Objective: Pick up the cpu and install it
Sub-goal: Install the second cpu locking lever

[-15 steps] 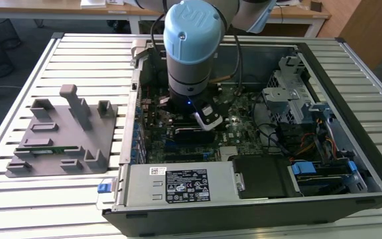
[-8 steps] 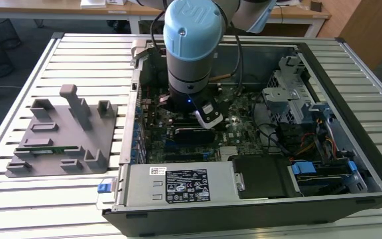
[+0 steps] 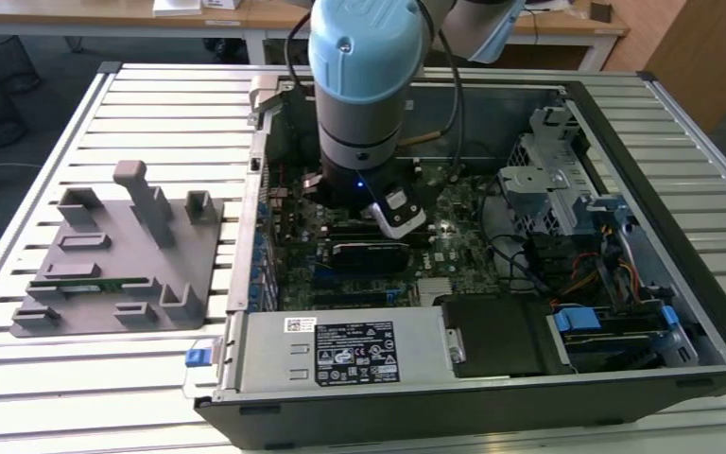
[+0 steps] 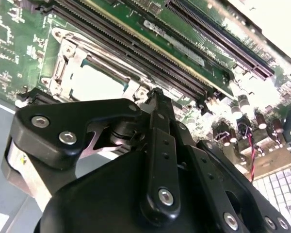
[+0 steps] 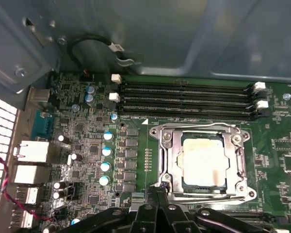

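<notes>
The cpu [image 5: 204,162] lies flat inside the metal socket frame [image 5: 167,160] on the green motherboard, its pale silver top showing. It also shows in the second wrist view as a pale square, the cpu [image 4: 97,83], ringed by the frame. My gripper [image 5: 157,193] hangs just above the board beside the socket's edge, its black fingers pressed together with nothing between them. In the second wrist view the gripper [image 4: 155,93] has its tips near the socket's corner. In the exterior view the blue-grey arm [image 3: 360,85] reaches down into the open computer case [image 3: 665,312].
Black memory slots [image 5: 184,99] run beside the socket. Capacitors [image 5: 105,151] and rear ports [image 5: 31,151] stand on the other side. A grey fixture [image 3: 124,255] holding a green memory stick [image 3: 92,281] lies on the slatted table. The power supply [image 3: 337,352] and drive cage [image 3: 552,180] crowd the case.
</notes>
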Robot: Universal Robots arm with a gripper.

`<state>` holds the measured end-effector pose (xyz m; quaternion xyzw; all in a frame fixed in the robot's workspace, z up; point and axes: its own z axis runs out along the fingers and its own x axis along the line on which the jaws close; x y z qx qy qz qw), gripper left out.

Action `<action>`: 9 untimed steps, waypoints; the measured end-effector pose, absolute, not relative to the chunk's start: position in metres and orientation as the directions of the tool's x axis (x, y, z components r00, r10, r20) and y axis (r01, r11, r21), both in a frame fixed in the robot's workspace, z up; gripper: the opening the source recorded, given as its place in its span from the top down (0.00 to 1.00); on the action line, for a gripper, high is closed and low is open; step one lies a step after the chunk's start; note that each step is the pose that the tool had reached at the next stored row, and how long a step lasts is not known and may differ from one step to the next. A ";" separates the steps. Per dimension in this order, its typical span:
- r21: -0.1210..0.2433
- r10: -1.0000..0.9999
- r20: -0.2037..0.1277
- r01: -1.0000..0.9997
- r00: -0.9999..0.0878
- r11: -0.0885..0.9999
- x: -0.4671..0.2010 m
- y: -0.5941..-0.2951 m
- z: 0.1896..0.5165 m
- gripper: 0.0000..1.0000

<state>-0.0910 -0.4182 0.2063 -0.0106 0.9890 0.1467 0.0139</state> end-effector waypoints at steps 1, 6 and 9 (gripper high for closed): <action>0.290 -0.017 -0.031 -0.025 -0.999 0.957 -0.091 -0.418 0.208 0.89; 0.291 -0.017 -0.037 -0.027 -0.999 0.956 -0.091 -0.418 0.215 0.89; 0.291 -0.017 -0.039 -0.028 -0.999 0.956 -0.091 -0.418 0.217 0.89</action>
